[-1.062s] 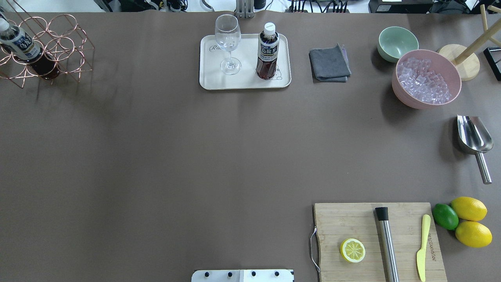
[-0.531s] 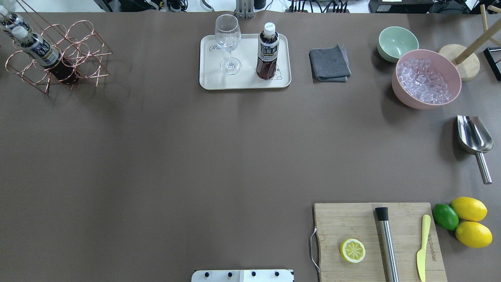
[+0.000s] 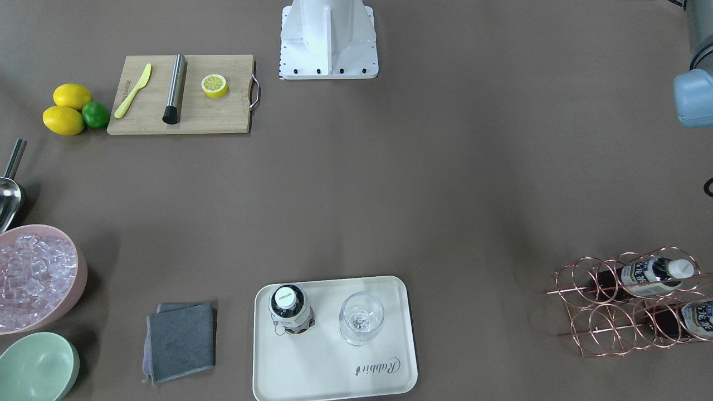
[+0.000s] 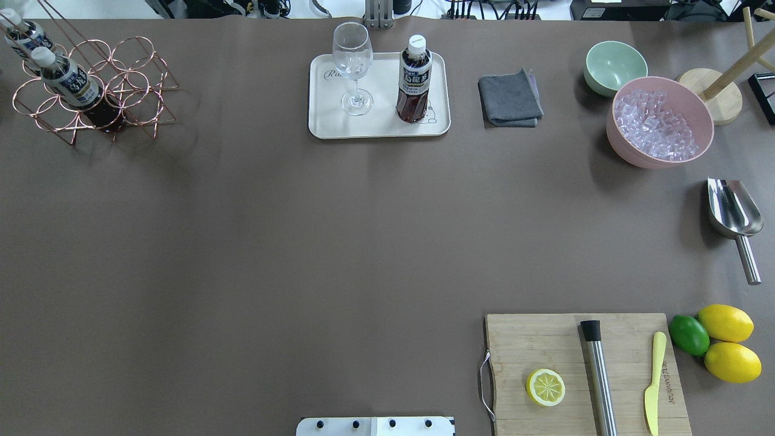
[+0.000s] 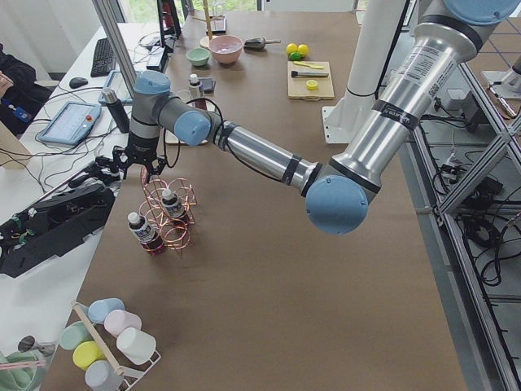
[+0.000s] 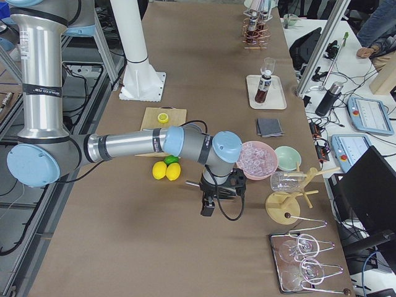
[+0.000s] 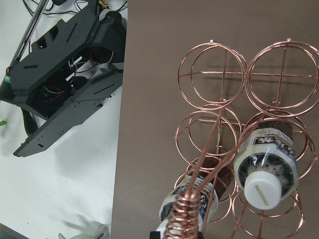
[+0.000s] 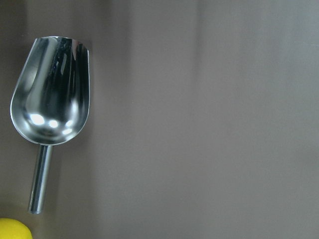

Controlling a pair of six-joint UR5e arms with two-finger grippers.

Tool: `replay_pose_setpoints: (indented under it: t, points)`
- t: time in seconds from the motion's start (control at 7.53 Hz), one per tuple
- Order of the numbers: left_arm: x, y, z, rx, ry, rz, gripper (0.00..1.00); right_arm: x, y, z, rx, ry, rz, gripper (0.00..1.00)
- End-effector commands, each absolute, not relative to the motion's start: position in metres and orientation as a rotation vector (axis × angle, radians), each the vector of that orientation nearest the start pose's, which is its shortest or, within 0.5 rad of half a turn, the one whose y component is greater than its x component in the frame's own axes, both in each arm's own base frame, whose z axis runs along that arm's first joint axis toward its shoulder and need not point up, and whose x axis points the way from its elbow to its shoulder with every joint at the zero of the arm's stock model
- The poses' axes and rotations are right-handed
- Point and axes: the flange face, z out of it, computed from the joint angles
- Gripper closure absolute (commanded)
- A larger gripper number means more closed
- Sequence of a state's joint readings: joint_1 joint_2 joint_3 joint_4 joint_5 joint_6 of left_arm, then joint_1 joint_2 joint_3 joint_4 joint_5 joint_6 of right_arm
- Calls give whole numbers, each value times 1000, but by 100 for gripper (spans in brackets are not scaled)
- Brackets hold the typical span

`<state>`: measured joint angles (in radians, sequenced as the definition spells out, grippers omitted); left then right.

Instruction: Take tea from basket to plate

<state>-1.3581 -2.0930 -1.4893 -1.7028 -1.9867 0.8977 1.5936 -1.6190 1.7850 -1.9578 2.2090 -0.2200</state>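
The rose-gold wire basket [image 4: 130, 85] stands at the table's far left corner with two tea bottles [image 4: 66, 85] [image 4: 24, 36] in its cells. A third tea bottle [image 4: 415, 79] stands upright on the cream plate [image 4: 327, 124]. My left gripper [image 5: 145, 167] is right above the basket. In the left wrist view the coiled handle top [image 7: 183, 221] runs up into it, and it is opening to let go of the handle. My right gripper [image 6: 208, 207] hangs over the metal scoop [image 8: 52, 92]. It is open.
A wine glass [image 4: 352, 66] stands on the plate beside the bottle. To the right are a grey cloth [image 4: 510, 100], a green bowl [image 4: 614, 66] and a pink bowl of ice [image 4: 660, 121]. A cutting board [image 4: 545, 339] with lemon half, muddler and knife lies at front right.
The basket has shifted right in the overhead view, further onto the table, with its bottles. A second bottle in it has come into view. The bottle on the plate has not moved.
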Motion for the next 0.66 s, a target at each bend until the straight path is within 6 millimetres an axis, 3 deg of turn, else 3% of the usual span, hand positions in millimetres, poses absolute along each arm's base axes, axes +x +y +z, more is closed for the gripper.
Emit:
replay_pose_setpoints:
  t: [0.0, 0.13, 0.27, 0.53]
  points:
    - [57, -703, 383, 712, 212, 1149, 2, 85, -443, 633, -137, -657, -116, 0]
    - [56, -701, 375, 735, 207, 1138, 2, 85, -444, 635, -143, -656, -112, 0]
    - [50, -691, 362, 755, 244, 1017, 2, 85, -446, 640, -165, -655, -71, 0]
    - [45, -654, 362, 741, 365, 677, 2, 85, -453, 633, -78, -648, -73, 0]
